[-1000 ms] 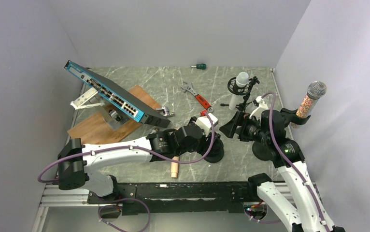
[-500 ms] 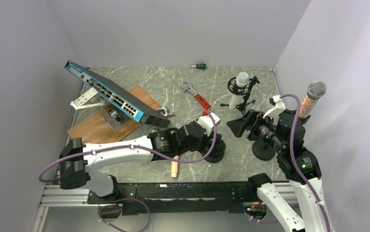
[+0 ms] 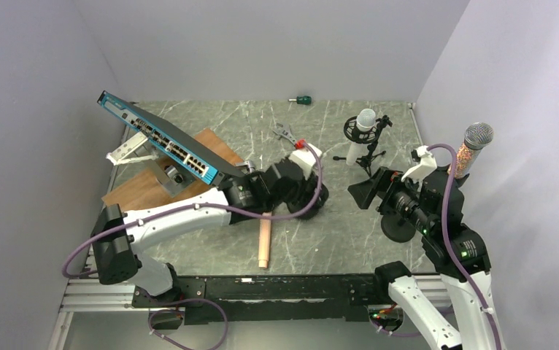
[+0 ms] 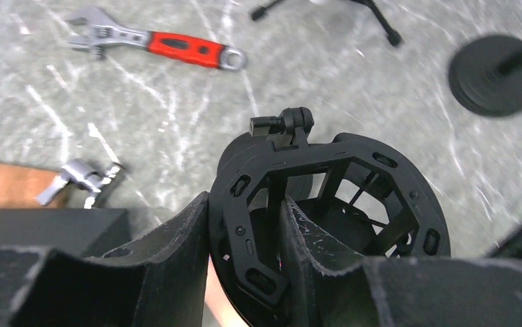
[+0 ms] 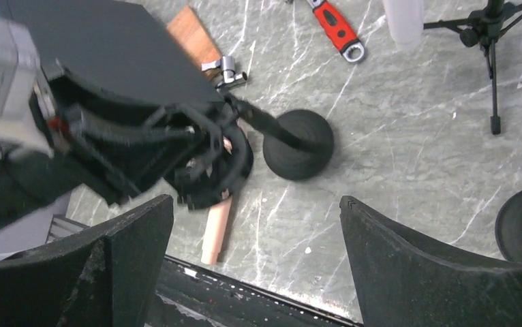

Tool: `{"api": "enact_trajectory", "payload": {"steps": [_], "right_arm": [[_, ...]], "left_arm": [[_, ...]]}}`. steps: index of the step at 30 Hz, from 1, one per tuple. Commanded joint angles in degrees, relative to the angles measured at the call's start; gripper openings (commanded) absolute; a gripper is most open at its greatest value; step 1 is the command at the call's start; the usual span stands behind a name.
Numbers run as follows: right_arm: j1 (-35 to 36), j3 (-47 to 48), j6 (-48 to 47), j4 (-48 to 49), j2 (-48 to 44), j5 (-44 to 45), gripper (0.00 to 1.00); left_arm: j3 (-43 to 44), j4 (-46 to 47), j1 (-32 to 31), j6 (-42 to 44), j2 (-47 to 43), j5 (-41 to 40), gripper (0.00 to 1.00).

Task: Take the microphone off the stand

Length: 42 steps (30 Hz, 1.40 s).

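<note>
My left gripper [image 3: 300, 184] is shut on the rim of a black shock-mount ring [image 4: 326, 197]; in the left wrist view [image 4: 248, 238] one finger sits outside the ring and one inside. The ring belongs to a stand with a round black base [image 5: 298, 144]. A peach-pink microphone [image 3: 264, 244] lies on the table; its far end reaches the ring [image 5: 210, 167], and it also shows in the right wrist view [image 5: 217, 228]. I cannot tell whether that end is still inside the ring. My right gripper [image 3: 364, 191] is open and empty, hovering to the right [image 5: 258, 259].
A white microphone on a tripod [image 3: 364, 120] stands at the back right. A speckled microphone [image 3: 473, 146] rises from a round base [image 3: 401, 226] by the right wall. A red wrench [image 3: 298, 144], a network switch [image 3: 167, 142], a wooden board [image 3: 156, 193] and a clamp [image 4: 81, 178] lie left.
My left gripper has carried the shock mount and its stand back and to the left, uncovering most of the pink microphone. The right arm has drawn back to the right.
</note>
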Motion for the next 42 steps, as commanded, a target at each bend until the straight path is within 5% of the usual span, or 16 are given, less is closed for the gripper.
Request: {"api": "enact_trajectory", "payload": {"steps": [1,20,30,36,42], "right_arm": [[0.01,3.69,-0.85,-0.34,0.36,2.53,0.94],[0.02,8.70,-0.23,-2.90,1.10,5.45,0.95],[0.10,9.10,0.59,-3.90,0.11,6.14,0.95],[0.01,9.09,1.00,-3.99,-0.14,5.56,0.95],[0.13,9.67,0.66,-3.39,0.55,4.88,0.95]], "left_arm": [[6.23,6.46,7.00,1.81,-1.40,0.88,0.17],[25.10,7.60,36.98,1.07,14.44,11.07,0.19],[31.56,4.03,42.70,-1.53,22.46,15.21,0.21],[28.38,5.45,42.90,-1.51,21.19,16.11,0.66],[30.07,2.83,42.99,-0.61,18.65,16.44,0.89]]}}
